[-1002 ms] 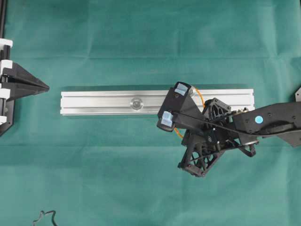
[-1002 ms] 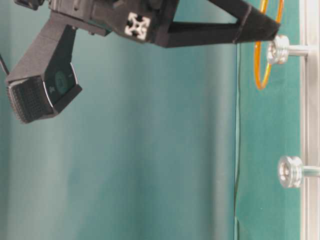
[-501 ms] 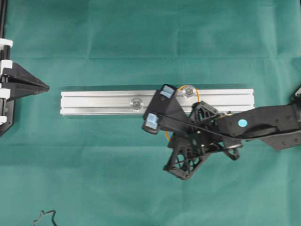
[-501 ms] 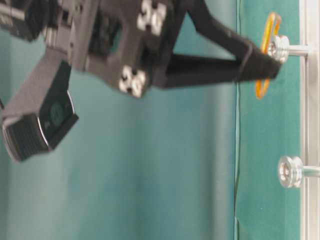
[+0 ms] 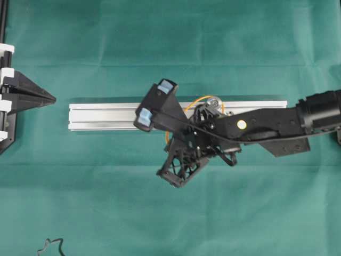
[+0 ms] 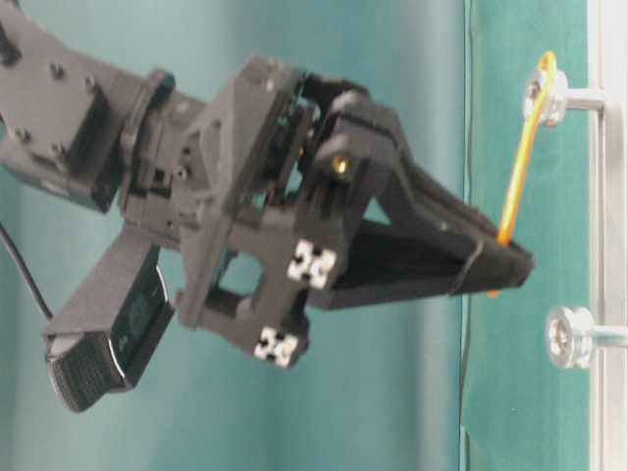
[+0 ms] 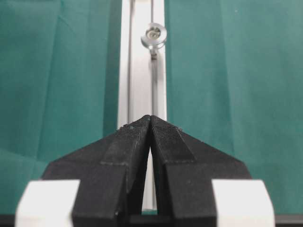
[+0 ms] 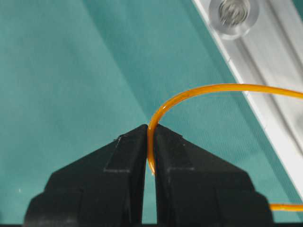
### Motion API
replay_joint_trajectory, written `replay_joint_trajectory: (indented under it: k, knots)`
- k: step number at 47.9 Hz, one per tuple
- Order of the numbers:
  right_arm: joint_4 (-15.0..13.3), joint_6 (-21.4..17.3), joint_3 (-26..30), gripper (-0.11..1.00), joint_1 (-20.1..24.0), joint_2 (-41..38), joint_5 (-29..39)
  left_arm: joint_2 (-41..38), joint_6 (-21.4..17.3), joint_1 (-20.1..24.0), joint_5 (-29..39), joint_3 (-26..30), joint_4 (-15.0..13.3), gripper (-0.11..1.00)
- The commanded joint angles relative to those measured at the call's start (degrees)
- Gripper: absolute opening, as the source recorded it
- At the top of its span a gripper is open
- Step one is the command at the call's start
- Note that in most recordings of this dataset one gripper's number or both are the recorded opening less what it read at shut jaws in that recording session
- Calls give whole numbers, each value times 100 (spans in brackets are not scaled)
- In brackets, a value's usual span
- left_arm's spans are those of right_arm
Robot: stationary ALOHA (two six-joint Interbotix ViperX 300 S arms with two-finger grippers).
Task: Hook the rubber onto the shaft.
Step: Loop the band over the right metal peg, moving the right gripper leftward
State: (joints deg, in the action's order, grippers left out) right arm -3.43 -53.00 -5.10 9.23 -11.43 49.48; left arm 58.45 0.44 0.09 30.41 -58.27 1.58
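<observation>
The rubber point(image 5: 195, 100), a thin orange loop, is caught round the right shaft point(image 5: 214, 103) on the silver rail point(image 5: 101, 116) and pulled out leftward. My right gripper point(image 8: 150, 128) is shut on the rubber's point(image 8: 213, 89) free end, just in front of the rail's point(image 8: 284, 85) near edge. At table level the rubber point(image 6: 518, 162) runs taut from that shaft point(image 6: 546, 94) to my right gripper point(image 6: 512, 267), which is short of the second shaft point(image 6: 572, 337). Ahead of the jaws is that second shaft point(image 8: 233, 14). From overhead the wrist camera hides it. My left gripper point(image 5: 52, 98) rests shut off the rail's left end.
A small dark wiry squiggle point(image 5: 50, 248) lies at the bottom left of the green cloth point(image 5: 170, 213). A black frame post point(image 5: 4, 21) stands at the left edge. The left wrist view looks down the rail point(image 7: 142, 71) at a shaft point(image 7: 154, 35).
My right gripper has travelled left along the rail with the rubber, stretching the loop from the right shaft toward the second one. The left gripper has stayed put.
</observation>
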Motion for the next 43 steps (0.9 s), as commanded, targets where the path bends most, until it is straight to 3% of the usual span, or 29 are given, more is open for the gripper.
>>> replay_joint_trajectory:
  k: [1,43]
  knots:
    - [-18,-9,237,9,-70,44,-44,-44,0,9,-53,176,18,0]
    - [-97,-9,633,9,-466,-396,-308,-44,0,9,-53,185,9,0]
